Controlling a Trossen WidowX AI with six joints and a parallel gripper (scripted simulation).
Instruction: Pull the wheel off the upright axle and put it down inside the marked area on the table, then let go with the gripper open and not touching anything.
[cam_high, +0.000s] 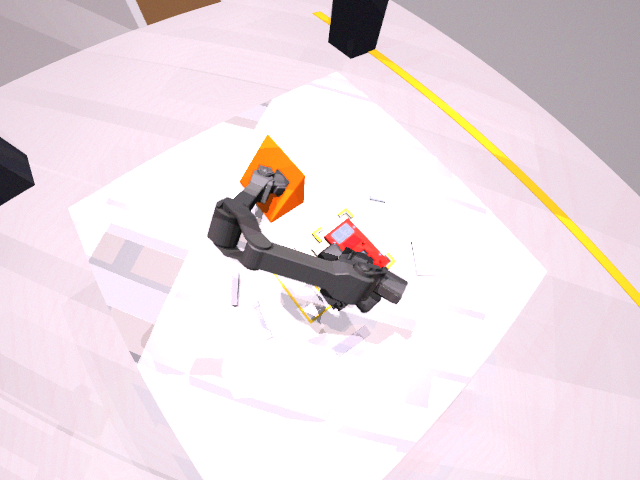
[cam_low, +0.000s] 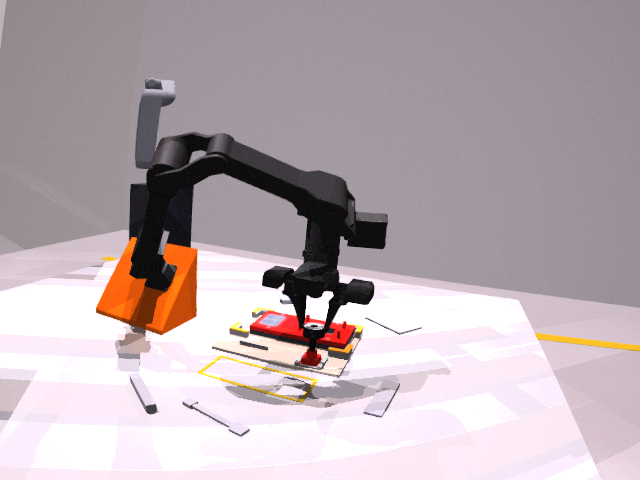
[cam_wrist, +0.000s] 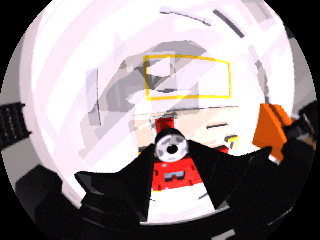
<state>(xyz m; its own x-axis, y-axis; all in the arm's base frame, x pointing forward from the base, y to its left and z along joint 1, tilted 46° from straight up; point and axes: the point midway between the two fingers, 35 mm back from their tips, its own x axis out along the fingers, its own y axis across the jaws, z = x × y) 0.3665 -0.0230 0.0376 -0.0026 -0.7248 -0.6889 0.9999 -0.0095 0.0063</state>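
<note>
The gripper (cam_low: 315, 319) is clamped on the wheel (cam_low: 312, 327), a small dark ring with a pale hub, its two tapered black fingers (cam_low: 298, 305) pinching the rim from either side. The wheel sits at the top of the thin upright axle (cam_low: 312, 341); whether it has left the tip cannot be told. The axle rises from a small red block (cam_low: 311, 357) on a flat tan board (cam_low: 268, 351).

Just behind the axle lies one glossy red plate (cam_low: 294, 326) with a pale blue inset. In front of the axle, on the table (cam_low: 465, 403), is one marked area (cam_low: 256, 378), a thin yellow rectangular outline, flat and unfilled.

The exterior view alone shows the axle and its red block from the side; from the top, the matte dark arm (cam_high: 305, 266) hides them. The wrist view looks down on the wheel's (cam_wrist: 171, 147) round pale face, with the yellow outline (cam_wrist: 188, 78) beyond the axle. One orange wedge (cam_low: 149, 294) stands well left of the axle, at the arm's foot.
</note>
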